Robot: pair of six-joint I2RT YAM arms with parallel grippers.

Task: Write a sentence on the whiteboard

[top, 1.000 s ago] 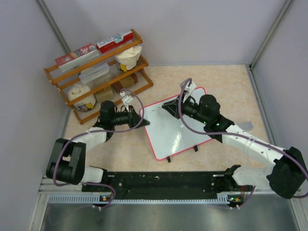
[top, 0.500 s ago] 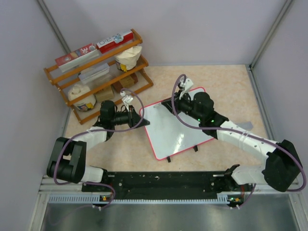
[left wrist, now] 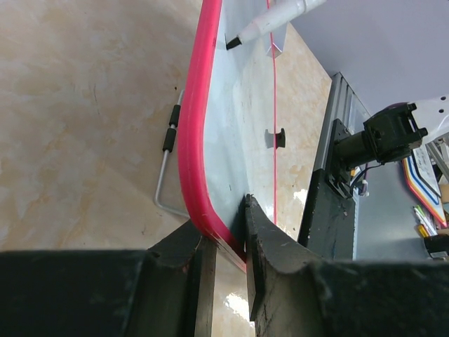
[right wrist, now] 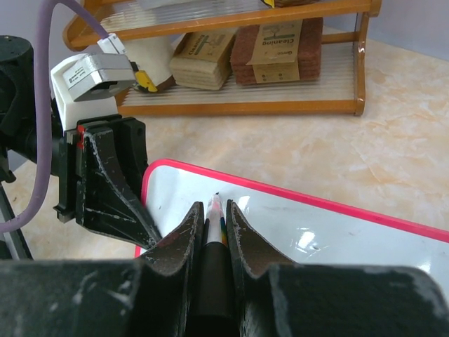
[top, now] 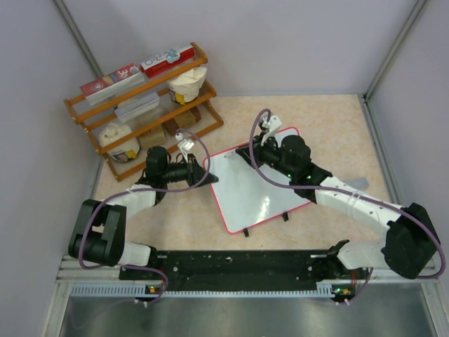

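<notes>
Nearer the far-left corner of the whiteboard than before, the right end effector clamps a marker; the left end effector pinches the glossy white board's red rim.

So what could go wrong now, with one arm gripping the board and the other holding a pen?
The left gripper pinches only the thin red rim of the whiteboard at one corner, so pen pressure might shift the board. The marker tip sits very near that rim and the left gripper; a stroke could run off the edge or bump it.
</notes>
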